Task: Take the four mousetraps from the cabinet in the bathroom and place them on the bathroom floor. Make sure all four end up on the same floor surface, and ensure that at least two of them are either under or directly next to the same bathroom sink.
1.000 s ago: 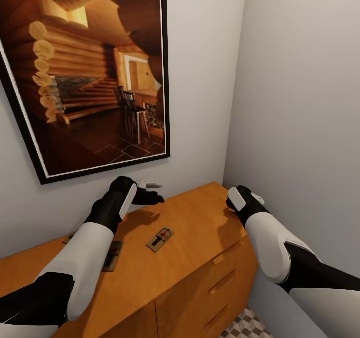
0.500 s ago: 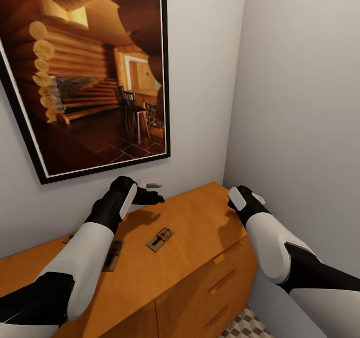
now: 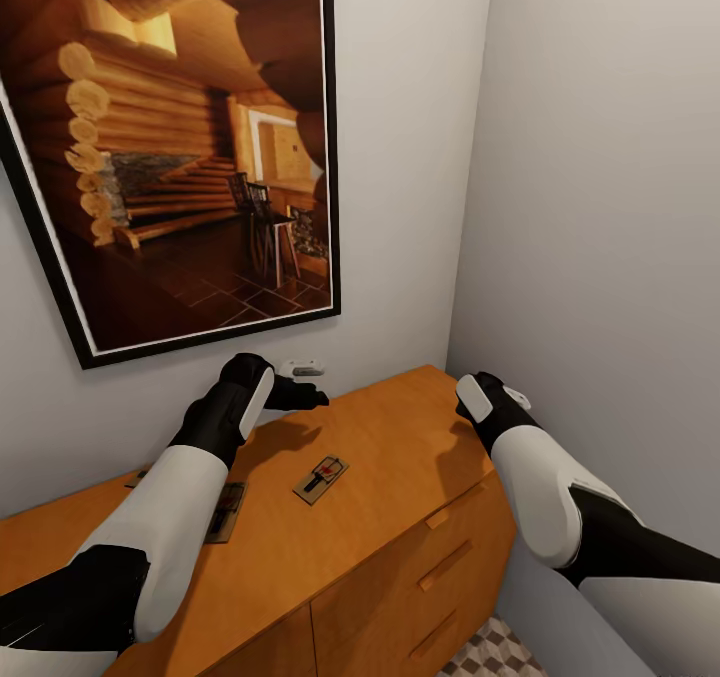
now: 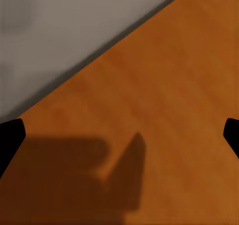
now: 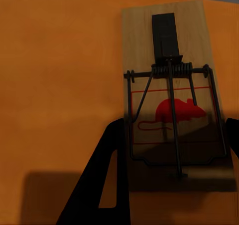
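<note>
The orange-brown cabinet point(image 3: 390, 457) fills the lower part of the head view. One mousetrap point(image 3: 321, 478) lies flat in the middle of its top. A second mousetrap point(image 3: 228, 510) is half hidden under my left forearm. In the right wrist view, another mousetrap point(image 5: 172, 110) with a red mouse print lies on the wood. My right gripper point(image 5: 174, 130) has closed on it, with one finger point(image 5: 107, 175) beside the trap and the other at the picture's edge. My left gripper point(image 3: 300, 394) hovers open over bare cabinet top point(image 4: 164, 95) by the wall.
A large framed picture of a log cabin point(image 3: 180, 147) hangs on the wall behind the cabinet. A grey side wall point(image 3: 600, 207) stands close on the right. A patch of cube-pattern floor tile point(image 3: 500, 652) shows below the cabinet's drawers point(image 3: 445, 562).
</note>
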### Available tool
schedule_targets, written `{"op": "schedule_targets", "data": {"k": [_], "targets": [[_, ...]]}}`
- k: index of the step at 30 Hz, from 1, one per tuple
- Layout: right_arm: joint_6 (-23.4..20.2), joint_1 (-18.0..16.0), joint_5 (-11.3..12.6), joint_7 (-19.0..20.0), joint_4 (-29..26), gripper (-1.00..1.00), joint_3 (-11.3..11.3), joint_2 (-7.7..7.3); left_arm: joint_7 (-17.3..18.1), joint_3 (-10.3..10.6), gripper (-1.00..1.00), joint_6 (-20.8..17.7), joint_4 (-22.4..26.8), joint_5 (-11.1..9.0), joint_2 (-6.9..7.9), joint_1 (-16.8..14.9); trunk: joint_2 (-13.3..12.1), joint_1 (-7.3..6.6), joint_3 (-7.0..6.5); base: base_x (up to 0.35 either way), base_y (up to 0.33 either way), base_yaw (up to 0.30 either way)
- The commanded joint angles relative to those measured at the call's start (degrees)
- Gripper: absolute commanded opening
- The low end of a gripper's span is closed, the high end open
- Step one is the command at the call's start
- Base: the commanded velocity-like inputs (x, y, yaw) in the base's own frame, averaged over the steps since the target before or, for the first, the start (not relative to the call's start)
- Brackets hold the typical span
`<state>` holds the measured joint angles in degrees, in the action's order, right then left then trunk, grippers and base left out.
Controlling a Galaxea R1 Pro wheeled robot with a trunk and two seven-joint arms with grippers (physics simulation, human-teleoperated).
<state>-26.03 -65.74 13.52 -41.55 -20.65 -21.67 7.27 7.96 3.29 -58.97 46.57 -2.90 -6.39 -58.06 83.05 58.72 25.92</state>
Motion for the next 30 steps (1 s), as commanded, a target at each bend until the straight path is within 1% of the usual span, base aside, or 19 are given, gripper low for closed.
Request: {"op": "schedule_targets", "data": {"k": [1, 4, 6, 9, 10, 12, 13, 14, 15, 17, 18, 20, 21, 22, 25, 30], "targets": [[-0.67, 0.53, 0.33, -0.56, 2.46, -1.0, -0.28, 0.0, -0.13, 0.05, 1.0, -0.27, 0.08, -0.26, 0.01, -0.04, 0.03, 0.0, 0.08, 0.0, 0.0, 0.0], [-0.98, 0.53, 0.3, -1.21, 1.91, -1.0, -0.29, 0.04, -0.13, 0.05, 1.0, -0.27, 0.09, -0.26, -0.01, -0.04, 0.03, 0.0, 0.08, 0.0, 0.0, 0.0], [-1.39, 0.53, 0.36, -2.15, -0.03, -1.0, -0.28, 0.38, -0.13, 0.05, 1.0, -0.27, 0.13, -0.26, -0.02, -0.04, 0.03, 0.0, 0.08, 0.0, 0.0, 0.0], [-3.65, 0.53, 0.37, -3.43, -4.53, -1.0, -0.2, 0.75, -0.15, 0.05, 1.0, -0.27, 0.16, -0.26, -0.02, -0.04, 0.03, 0.0, 0.08, 0.0, 0.0, 0.0], [-5.66, 0.53, 0.37, -4.35, -7.46, -1.0, -0.17, 1.23, -0.18, 0.05, 1.0, -0.27, 0.17, -0.26, -0.03, -0.04, 0.03, 0.0, 0.08, 0.0, 0.0, 0.0], [-7.98, 0.53, 0.37, -5.45, -10.74, -1.0, -0.11, 2.15, -0.19, 0.05, 1.0, -0.27, 0.18, -0.25, -0.03, -0.04, 0.03, 0.0, 0.08, 0.0, 0.0, 0.0], [-10.32, 0.53, 0.37, -6.67, -14.33, -1.0, 0.07, 2.73, -0.2, 0.05, 1.0, -0.27, 0.2, -0.26, -0.01, -0.04, 0.03, 0.0, 0.08, 0.0, 0.0, 0.0], [-11.42, 0.53, 0.37, -7.31, -16.15, -1.0, 0.29, 2.73, -0.21, 0.05, 1.0, -0.27, 0.21, -0.26, 0.0, -0.04, 0.03, 0.0, 0.08, 0.0, 0.0, 0.0], [-13.4, 0.53, 0.4, -8.52, -19.76, -1.0, 1.17, 2.73, -0.21, 0.05, 1.0, -0.27, 0.21, -0.24, 0.01, -0.04, 0.03, 0.0, 0.08, 0.0, 0.0, 0.0], [-15.08, 0.53, 0.47, -9.58, -22.99, -1.0, 2.56, 2.73, -0.21, 0.05, 1.0, -0.27, 0.2, -0.22, 0.0, -0.04, 0.03, 0.0, 0.08, 0.0, 0.0, 0.0], [-16.39, 0.53, 0.67, -10.43, -25.48, -1.0, 4.22, 2.73, -0.19, 0.05, 1.0, -0.27, 0.2, -0.2, 0.01, -0.04, 0.03, 0.0, 0.08, 0.0, 0.0, 0.0], [-17.27, 0.53, 0.88, -10.98, -27.09, -1.0, 5.73, 2.73, -0.17, 0.05, 1.0, -0.27, 0.19, -0.23, -0.01, -0.04, 0.03, 0.0, 0.08, 0.0, 0.0, 0.0], [-17.76, 0.53, 1.04, -11.34, -28.05, -1.0, 6.85, 2.73, -0.15, 0.05, 1.0, -0.27, 0.19, -0.24, -0.01, -0.04, 0.03, 0.0, 0.08, 0.0, 0.0, 0.0], [-17.93, 0.53, 1.1, -11.47, -28.37, -1.0, 7.25, 2.73, -0.15, 0.05, 1.0, -0.27, 0.19, -0.24, -0.02, -0.04, 0.03, 0.0, 0.08, 0.0, 0.0, 0.0], [-18.54, 0.53, 1.21, -11.77, -29.11, -1.0, 8.26, 2.73, -0.14, 0.05, 1.0, -0.27, 0.19, -0.24, -0.02, -0.04, 0.03, 0.0, 0.08, 0.0, 0.0, 0.0], [-18.98, 0.62, 1.36, -11.72, -29.49, -1.0, 8.83, 2.73, -0.23, 0.05, 1.0, -0.27, 0.22, -0.21, -0.03, -0.04, 0.03, 0.0, 0.08, 0.0, 0.0, 0.0]]}}
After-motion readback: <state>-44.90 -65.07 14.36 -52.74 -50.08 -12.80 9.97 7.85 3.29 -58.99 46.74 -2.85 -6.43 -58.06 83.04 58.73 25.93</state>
